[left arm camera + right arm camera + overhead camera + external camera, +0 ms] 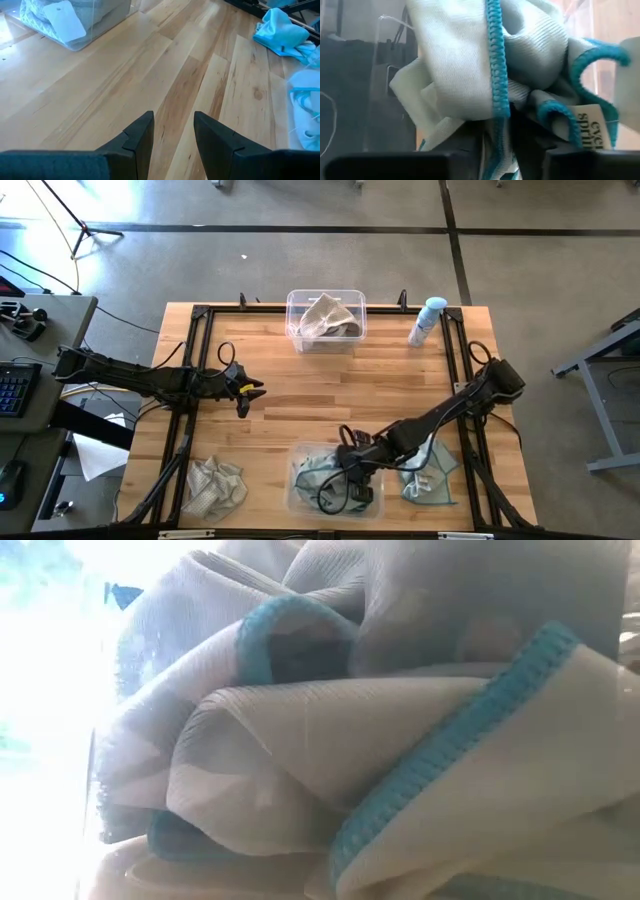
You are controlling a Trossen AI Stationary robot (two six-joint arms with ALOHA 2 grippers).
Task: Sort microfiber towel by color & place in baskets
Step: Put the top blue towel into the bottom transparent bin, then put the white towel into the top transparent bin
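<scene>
A clear near basket holds light teal microfiber towels. My right gripper reaches down into it, its fingers parted around a fold of a pale, teal-hemmed towel. This towel also fills the low view. The far basket holds a beige towel. Another beige towel lies bunched at the near left of the table. A teal towel lies at the near right. My left gripper hovers open over bare wood at the left, nothing between its fingers. My right gripper comes slanting down from above, and the towel's teal hem runs between its parted fingers. Whether the fingers touch the cloth, I cannot tell. The towel sits bunched in the near basket.
A blue-capped spray bottle stands at the far right. A black metal frame runs around the table top. Bare wood lies between the two baskets. A desk with a keyboard stands off the table's left.
</scene>
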